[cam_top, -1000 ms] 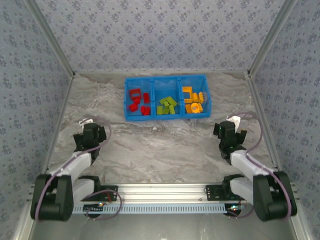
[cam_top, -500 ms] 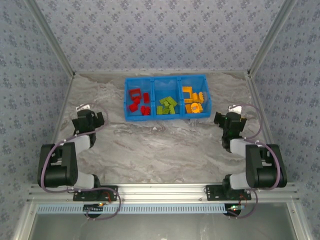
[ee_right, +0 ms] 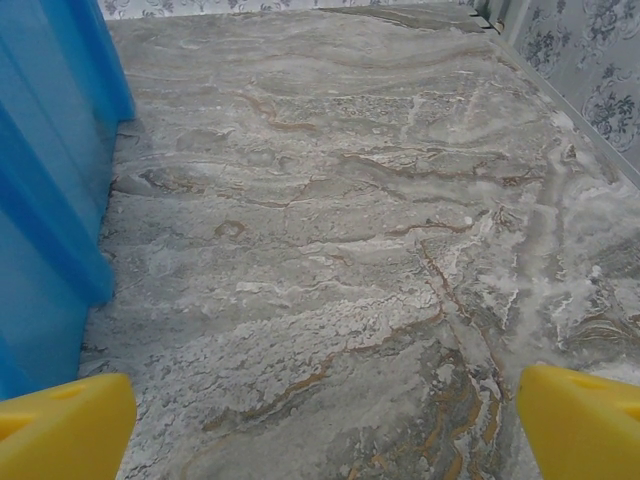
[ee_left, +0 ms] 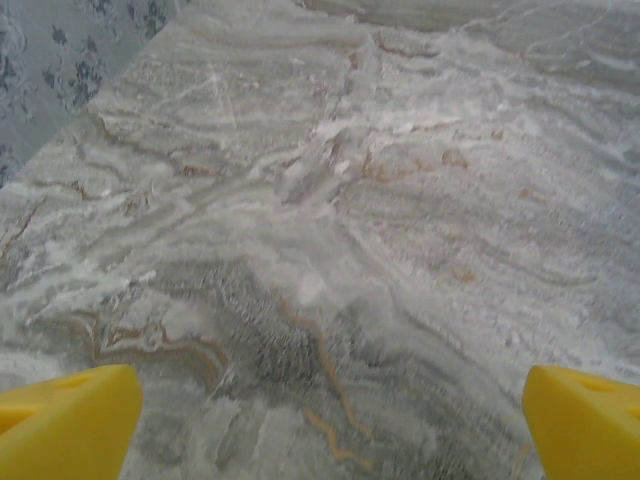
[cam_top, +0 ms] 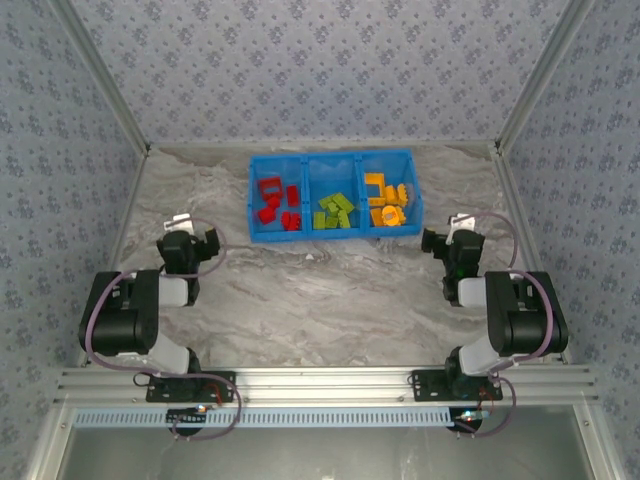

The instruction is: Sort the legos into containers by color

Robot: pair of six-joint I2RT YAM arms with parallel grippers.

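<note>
At the far middle of the grey marbled bench (cam_top: 320, 300) stands the bright blue three-compartment plastic bin (cam_top: 300, 237): small red plastic bricks (cam_top: 277, 203) in its left part, lime green bricks (cam_top: 335, 213) in the middle, orange-yellow bricks (cam_top: 386, 203) at right. Left gripper (cam_top: 192, 242) and right gripper (cam_top: 448, 242) are spread wide, empty. Sorting looks finished; park both arms gently, the right one clear of the bin wall

Right wrist view's left edge cuts off the blue bin (ee_right: 40, 180).

Legos (cam_top: 335, 212) lie in the blue bin (cam_top: 330, 156) (red, green, orange), apparently colour-sorted.
</note>
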